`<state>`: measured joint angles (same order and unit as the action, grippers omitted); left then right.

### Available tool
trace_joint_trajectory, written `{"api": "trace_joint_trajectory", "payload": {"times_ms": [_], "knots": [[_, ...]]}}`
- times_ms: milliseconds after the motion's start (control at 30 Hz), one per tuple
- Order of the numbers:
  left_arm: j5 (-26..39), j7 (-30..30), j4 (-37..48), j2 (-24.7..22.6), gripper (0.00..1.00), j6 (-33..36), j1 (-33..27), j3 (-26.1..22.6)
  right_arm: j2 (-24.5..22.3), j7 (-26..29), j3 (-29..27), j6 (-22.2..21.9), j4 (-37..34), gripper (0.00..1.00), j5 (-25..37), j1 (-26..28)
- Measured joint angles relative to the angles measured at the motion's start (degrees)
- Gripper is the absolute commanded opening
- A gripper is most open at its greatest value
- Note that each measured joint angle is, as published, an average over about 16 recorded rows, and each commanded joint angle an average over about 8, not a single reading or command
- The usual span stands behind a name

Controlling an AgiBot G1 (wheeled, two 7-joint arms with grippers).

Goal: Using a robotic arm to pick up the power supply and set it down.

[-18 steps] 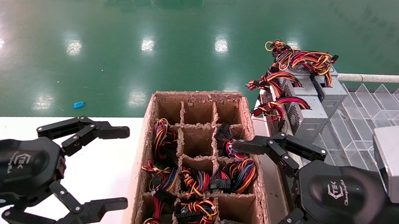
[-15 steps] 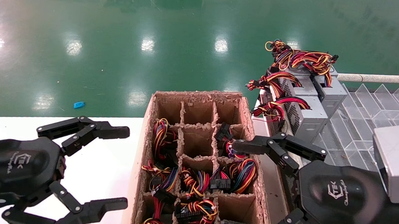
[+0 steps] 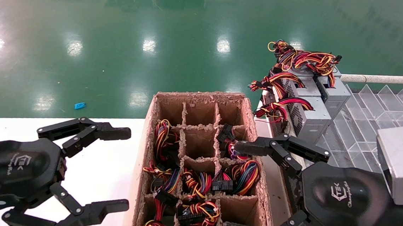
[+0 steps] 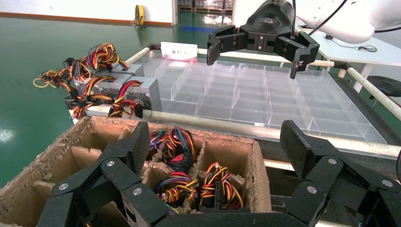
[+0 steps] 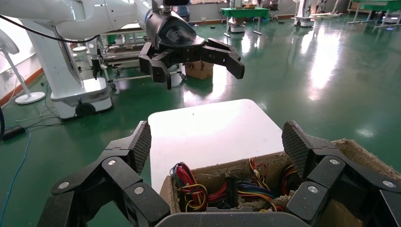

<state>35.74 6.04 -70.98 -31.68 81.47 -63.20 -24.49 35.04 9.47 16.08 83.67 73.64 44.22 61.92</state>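
Power supplies stand in the cells of a divided cardboard box (image 3: 150, 123); only their wire bundles show, the grey bodies are hidden. One thick arching bundle of red, yellow and black wires (image 3: 246, 175) rises from a cell on the box's right side. My right gripper (image 3: 231, 187) hovers open over that side, its fingers spanning this bundle without touching it. In the right wrist view the right gripper (image 5: 216, 132) shows nothing between its pads. My left gripper (image 3: 128, 169) hangs open and empty over the white table (image 3: 105, 170), left of the box.
Several grey boxes with mesh sides and wire bundles (image 3: 311, 110) stand at the back right on a clear compartmented tray (image 3: 375, 114). A metal rail (image 3: 384, 79) runs behind the tray. The box's far cells (image 3: 199, 113) hold nothing. Green floor lies beyond.
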Motion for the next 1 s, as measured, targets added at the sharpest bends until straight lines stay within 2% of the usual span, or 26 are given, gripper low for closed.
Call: {"api": "trace_joint_trajectory", "payload": {"times_ms": [233, 433, 700, 1000], "knots": [[0.00, 0.00, 0.00, 0.00, 0.00, 0.00, 0.00, 0.00, 1.27, -2.64, 0.80, -5.33, 0.97, 1.00, 6.67, 1.67], [0.00, 0.00, 0.00, 0.00, 0.00, 0.00, 0.00, 0.00, 4.58, -5.60, 2.60, -10.71, 1.10, 1.00, 14.53, 5.07], [0.00, 0.00, 0.00, 0.00, 0.00, 0.00, 0.00, 0.00, 13.06, -10.84, 7.20, -14.62, -2.89, 1.00, 24.74, 12.42], [0.00, 0.00, 0.00, 0.00, 0.00, 0.00, 0.00, 0.00, 24.38, -21.75, 13.75, -17.27, -10.22, 1.00, 36.59, 20.04]]}}
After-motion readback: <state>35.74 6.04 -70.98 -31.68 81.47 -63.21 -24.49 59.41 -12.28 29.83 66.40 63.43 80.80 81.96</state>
